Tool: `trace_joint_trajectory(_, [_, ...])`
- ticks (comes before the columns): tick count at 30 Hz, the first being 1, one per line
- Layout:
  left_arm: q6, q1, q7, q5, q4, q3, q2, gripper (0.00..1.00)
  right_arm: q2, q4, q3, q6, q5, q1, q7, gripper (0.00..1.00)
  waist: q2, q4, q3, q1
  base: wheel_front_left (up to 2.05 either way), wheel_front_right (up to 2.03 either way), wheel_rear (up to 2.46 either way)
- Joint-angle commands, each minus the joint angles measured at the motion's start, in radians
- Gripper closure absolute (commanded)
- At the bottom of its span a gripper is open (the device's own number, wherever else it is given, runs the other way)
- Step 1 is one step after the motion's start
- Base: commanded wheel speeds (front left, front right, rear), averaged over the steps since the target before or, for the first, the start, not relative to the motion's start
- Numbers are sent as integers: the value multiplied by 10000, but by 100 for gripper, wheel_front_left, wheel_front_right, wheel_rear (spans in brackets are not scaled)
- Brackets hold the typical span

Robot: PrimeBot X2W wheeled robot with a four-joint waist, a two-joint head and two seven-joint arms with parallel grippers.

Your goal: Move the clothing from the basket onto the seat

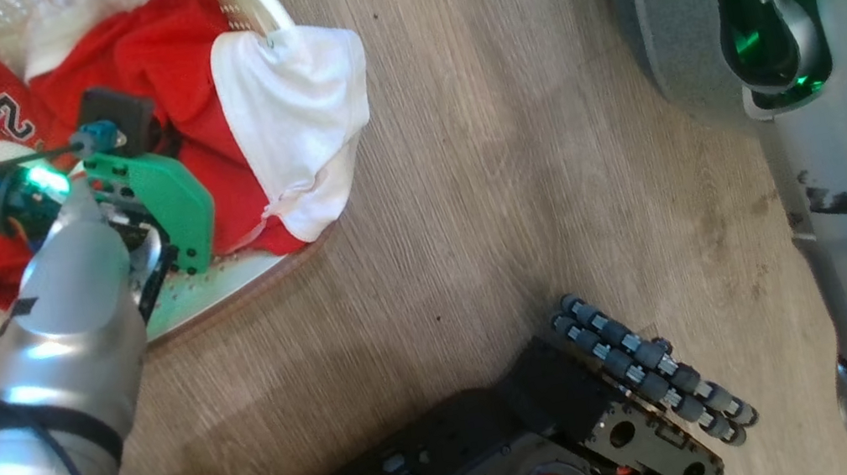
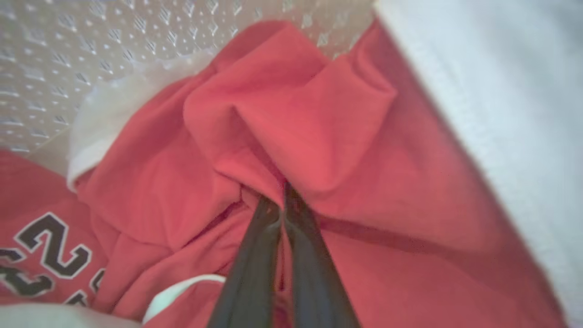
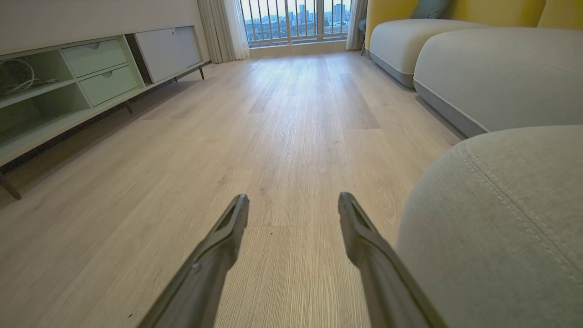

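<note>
Clothes (image 1: 164, 49) are seen heaped in the basket (image 1: 253, 288), which is set on the wood floor (image 1: 507, 173) at the robot's left. The heap is mostly red. Dark numerals (image 1: 5, 117) w/ white edging are shown on one piece. A white sleeve (image 1: 300, 104) is draped over the basket's rim, its end hung outside; whether it touches the floor can't be told.

The left arm is reached down into the basket. In the left wrist view the left claw (image 2: 283, 200) is seen clenched, fingers pressed together, w/ a raised fold of red cloth pinched btwn the tips. Red fabric is bunched around them, and the perforated basket wall is seen behind the heap, top left of that view.

The seat (image 3: 501, 218) is found well apart from the basket, at the robot's right: grey, rounded corner, stitched seam. The right claw (image 3: 293, 200) is held released, fingers spread wide, low over bare floor & just beside the seat's corner. More grey cushions are seen farther along that side, and a low cabinet (image 3: 91, 77) is stood along the opposite wall.
</note>
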State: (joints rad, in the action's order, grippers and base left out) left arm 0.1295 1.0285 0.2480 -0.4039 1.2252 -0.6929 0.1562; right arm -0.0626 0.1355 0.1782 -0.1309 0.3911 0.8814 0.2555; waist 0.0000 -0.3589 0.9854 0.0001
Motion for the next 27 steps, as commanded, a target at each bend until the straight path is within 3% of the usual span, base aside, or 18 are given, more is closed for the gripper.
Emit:
trace_joint_trajectory(1, [10, -542, 131, -144, -302, 173, 81, 100, 124, -229, 6, 2, -126, -197, 63, 0, 0, 175, -318, -1, 0, 0, 0])
trace_joint_trajectory(13, [11, -1807, 136, -829, -1909, 817, -93, 100, 124, 474, 60, 2, -846, -570, 63, 0, 0, 1369, -2291, -1, 0, 0, 0])
trace_joint_trajectory(27, [11, -3271, 137, -749, -4159, 2020, -444, 100, 16, 1246, 32, 2, -1112, -1425, 63, 0, 0, 2619, -4529, -1, 0, 0, 0])
